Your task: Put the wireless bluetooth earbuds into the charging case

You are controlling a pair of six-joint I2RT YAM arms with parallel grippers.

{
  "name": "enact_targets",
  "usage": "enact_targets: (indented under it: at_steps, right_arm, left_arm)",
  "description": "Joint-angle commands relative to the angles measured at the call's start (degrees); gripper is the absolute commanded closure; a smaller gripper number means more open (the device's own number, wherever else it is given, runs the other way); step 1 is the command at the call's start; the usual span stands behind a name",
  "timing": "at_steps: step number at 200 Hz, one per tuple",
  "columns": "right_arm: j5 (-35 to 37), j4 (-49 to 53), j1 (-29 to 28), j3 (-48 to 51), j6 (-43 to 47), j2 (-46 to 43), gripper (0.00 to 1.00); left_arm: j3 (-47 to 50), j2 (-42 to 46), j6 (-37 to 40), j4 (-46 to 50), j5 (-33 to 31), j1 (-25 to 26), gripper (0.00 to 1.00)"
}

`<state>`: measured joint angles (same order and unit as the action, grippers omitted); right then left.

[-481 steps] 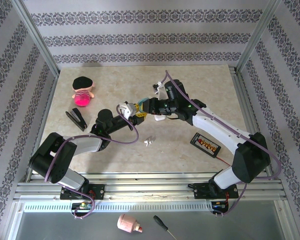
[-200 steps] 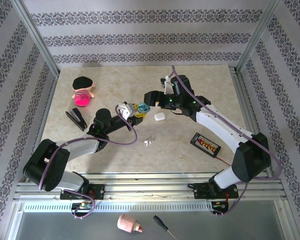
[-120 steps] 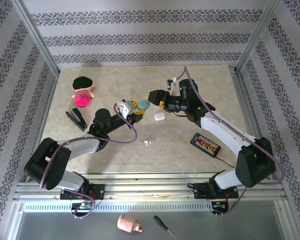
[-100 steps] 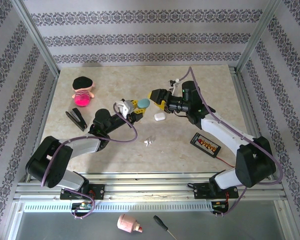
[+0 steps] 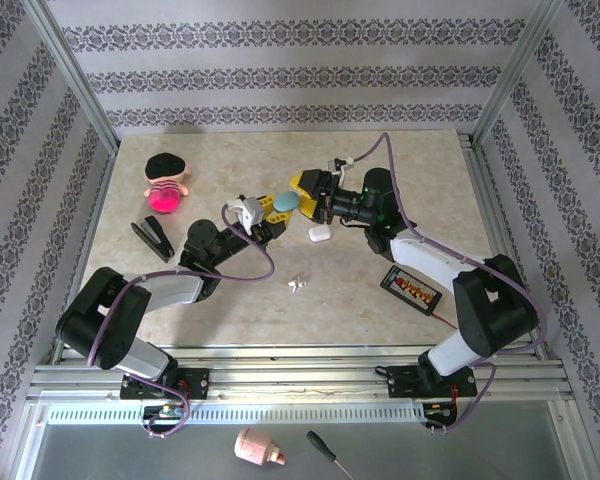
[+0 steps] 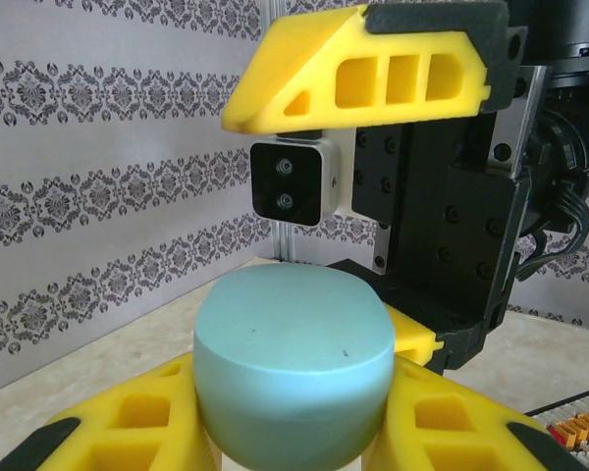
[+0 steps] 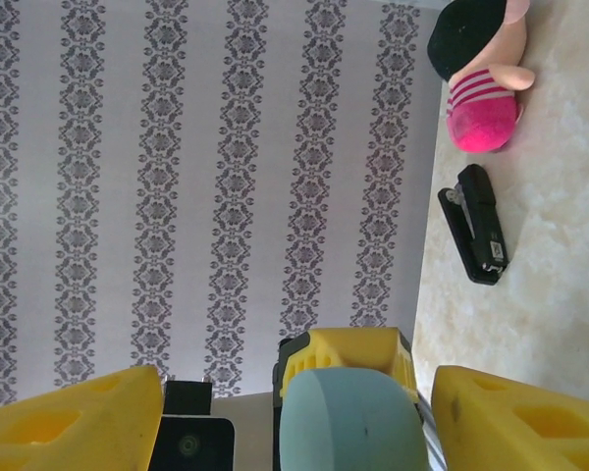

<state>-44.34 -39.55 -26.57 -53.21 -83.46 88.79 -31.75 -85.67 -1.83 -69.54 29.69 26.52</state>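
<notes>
Gripping teal case | left jaws, arm outstretched | right jaws straddling (spread)

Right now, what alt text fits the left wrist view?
A pale teal charging case sits clamped between the left gripper's yellow fingers. Facing it, the right gripper is open, one yellow finger above the case, against patterned wallpaper.

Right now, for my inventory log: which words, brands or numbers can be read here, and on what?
No text can be read.
The black device with orange rows: its marks are too small and blurred to read.
The teal case, the stapler and the plush doll show no text.
</notes>
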Motion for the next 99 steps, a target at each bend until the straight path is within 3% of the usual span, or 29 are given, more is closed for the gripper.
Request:
enact_targets:
  at_steps: [1,58,86,99]
  right_arm:
    - [-1.5,-5.7,-1.1,0.1,-2.6,0.3,0.33]
    - [-1.6,-3.5,-1.2,0.1,-1.0,-0.6,0.66]
    - [-1.4,-0.5,-1.0,-0.3,1.7,-0.6,0.71]
    - [-1.1,1.5,-0.9,-0.7,3.9,-0.8,0.71]
  left_arm:
    - [-1.2,-0.4,-1.0,-4.4,-0.3,-0.2,0.82]
    - [-1.2,-0.3,-0.4,-3.8,-0.6,-0.2,0.82]
    - [-1.0,-0.2,-0.1,-3.4,-0.7,-0.1,0.82]
    - [-0.9,-0.1,0.6,-2.5,-0.6,-0.1,0.7]
